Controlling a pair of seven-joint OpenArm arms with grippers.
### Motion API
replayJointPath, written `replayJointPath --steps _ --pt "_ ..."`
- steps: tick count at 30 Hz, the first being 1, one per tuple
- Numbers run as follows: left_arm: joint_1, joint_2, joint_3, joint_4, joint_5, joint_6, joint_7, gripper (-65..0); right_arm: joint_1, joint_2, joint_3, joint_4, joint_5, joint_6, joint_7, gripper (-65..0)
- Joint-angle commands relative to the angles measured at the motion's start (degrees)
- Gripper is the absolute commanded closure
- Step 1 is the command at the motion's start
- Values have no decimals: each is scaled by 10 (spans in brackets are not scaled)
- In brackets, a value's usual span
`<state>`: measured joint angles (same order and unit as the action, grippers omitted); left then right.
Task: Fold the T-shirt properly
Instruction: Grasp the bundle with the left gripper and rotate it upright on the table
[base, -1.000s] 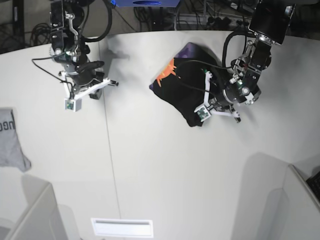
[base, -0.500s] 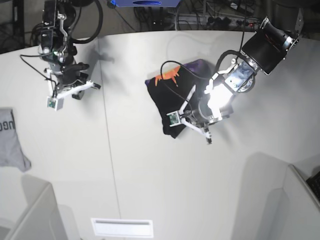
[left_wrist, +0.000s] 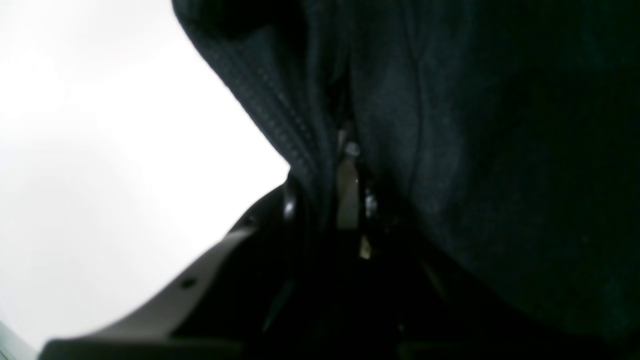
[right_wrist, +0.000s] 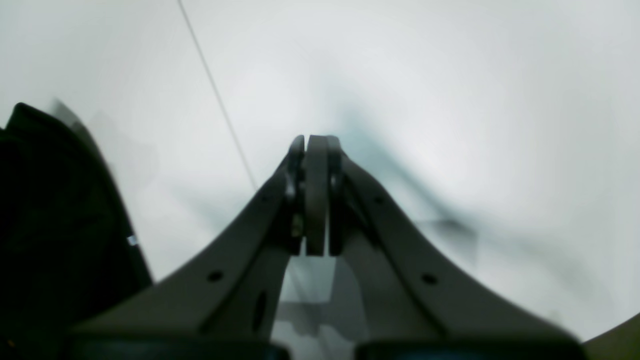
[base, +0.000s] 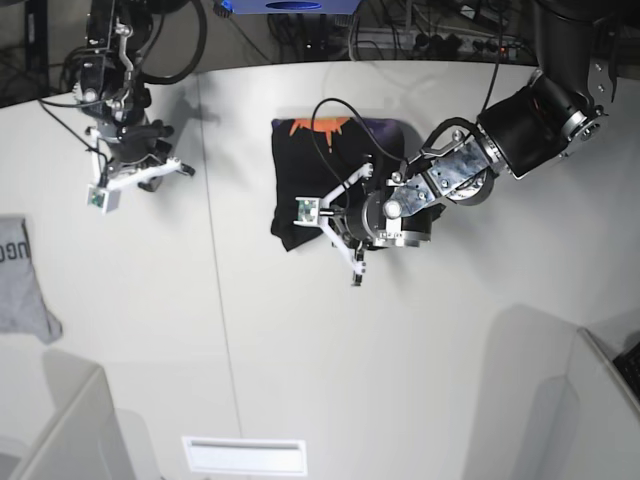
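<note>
The black T-shirt (base: 315, 175) lies bunched on the white table (base: 300, 340), with an orange print (base: 315, 126) and a purple patch (base: 385, 126) at its far edge. My left gripper (base: 335, 228) is at the shirt's near right edge. In the left wrist view, black cloth (left_wrist: 475, 150) covers the middle and right of the frame and runs between the closed jaws of the left gripper (left_wrist: 350, 160). My right gripper (base: 135, 172) is far left of the shirt, over bare table. In the right wrist view, the right gripper (right_wrist: 315, 150) is shut and empty.
A small grey garment (base: 20, 280) with dark lettering lies at the table's left edge. A seam (base: 215, 250) runs across the table from back to front. Cables (base: 400, 40) lie behind the far edge. A white label (base: 245, 455) sits near the front.
My left gripper has moved left across the table with the black T-shirt in it, and the shirt has bunched further left. The right arm has moved a little left and back.
</note>
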<state>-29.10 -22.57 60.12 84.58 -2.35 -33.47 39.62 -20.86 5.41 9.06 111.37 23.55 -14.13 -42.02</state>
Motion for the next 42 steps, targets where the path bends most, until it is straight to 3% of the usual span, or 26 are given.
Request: replayJointPath --steps 1,5,10,23,30,34,38,42 --pt "-14 -1 0 7 5 -14 -7 0 2 1 2 10 0 1 12 0" --pt "-25 1 -3 7 5 -65 -7 0 5 -5 0 9 1 1 12 0" --pt "-24 -2 -5 3 5 -65 -7 0 2 -24 1 10 -1 1 12 0" --pt "-48 3 -6 10 5 -65 -6 0 2 -25 -1 10 0 1 12 0" --pt "-72 9 -6 11 -1 -65 -5 -339 2 -25 -2 9 -1 1 12 0" --pt "-79 12 -7 18 -1 -65 -5 -481 2 -24 -2 9 -1 1 12 0" --pt "-94 11 -17 51 -2 -65 -3 -522 2 -24 -2 9 -1 1 11 0" --pt "-87 10 -111 95 -2 -65 -3 -517 2 -24 -2 9 -1 1 11 0"
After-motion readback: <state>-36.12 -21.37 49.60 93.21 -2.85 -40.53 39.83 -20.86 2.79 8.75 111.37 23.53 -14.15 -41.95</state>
